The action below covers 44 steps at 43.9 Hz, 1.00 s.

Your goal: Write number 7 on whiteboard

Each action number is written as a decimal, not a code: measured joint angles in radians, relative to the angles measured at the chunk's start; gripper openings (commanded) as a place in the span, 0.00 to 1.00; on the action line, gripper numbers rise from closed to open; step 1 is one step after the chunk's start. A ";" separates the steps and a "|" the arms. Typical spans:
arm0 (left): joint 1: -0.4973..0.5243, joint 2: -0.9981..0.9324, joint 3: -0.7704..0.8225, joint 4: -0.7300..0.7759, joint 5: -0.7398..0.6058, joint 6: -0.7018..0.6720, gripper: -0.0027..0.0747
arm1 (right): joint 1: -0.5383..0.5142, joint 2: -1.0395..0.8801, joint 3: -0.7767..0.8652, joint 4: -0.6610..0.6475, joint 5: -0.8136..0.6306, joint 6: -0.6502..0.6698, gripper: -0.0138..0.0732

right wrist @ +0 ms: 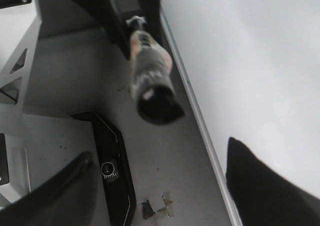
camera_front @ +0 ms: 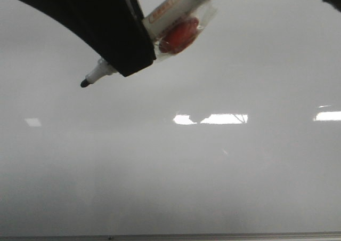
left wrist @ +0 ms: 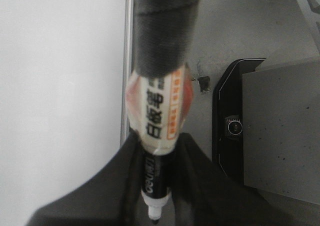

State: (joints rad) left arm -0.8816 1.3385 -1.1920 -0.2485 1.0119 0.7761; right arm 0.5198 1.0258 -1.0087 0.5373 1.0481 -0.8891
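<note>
The whiteboard [camera_front: 213, 177] fills the front view, glossy pale grey with glare patches. No number 7 or other mark shows on it. My left gripper [camera_front: 120, 49] is shut on a marker [camera_front: 176, 9] with a white and orange label. Its dark tip [camera_front: 84, 83] points down to the left, and I cannot tell whether it touches the board. In the left wrist view my left gripper [left wrist: 157, 186] clamps the marker [left wrist: 160, 111] beside the board's metal frame [left wrist: 127, 61]. My right gripper [right wrist: 160, 196] is open and empty, with its fingers [right wrist: 265, 186] spread wide by the frame.
A black camera housing [left wrist: 232, 126] lies on the grey table beside the board and also shows in the right wrist view [right wrist: 112, 171]. Scraps of tape [right wrist: 157, 208] lie near it. A grey block [left wrist: 280, 136] and a metal bracket [right wrist: 20, 46] stand off the board.
</note>
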 measured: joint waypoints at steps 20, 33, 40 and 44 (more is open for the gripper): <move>-0.002 0.000 0.000 0.004 0.000 0.002 0.01 | 0.131 0.136 -0.068 0.002 -0.113 -0.006 0.51; -0.002 0.000 0.000 0.008 -0.007 0.002 0.20 | 0.131 0.136 -0.070 0.002 -0.116 -0.006 0.11; -0.002 0.000 0.000 0.011 -0.017 0.000 0.46 | 0.131 0.136 -0.070 0.002 -0.116 -0.002 0.08; 0.000 0.000 0.000 0.018 -0.028 0.000 0.52 | 0.131 0.136 -0.070 0.004 -0.112 0.004 0.08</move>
State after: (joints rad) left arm -0.8813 1.3385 -1.1920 -0.2309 0.9843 0.7766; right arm 0.6511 1.1622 -1.0785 0.5415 0.9365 -0.8847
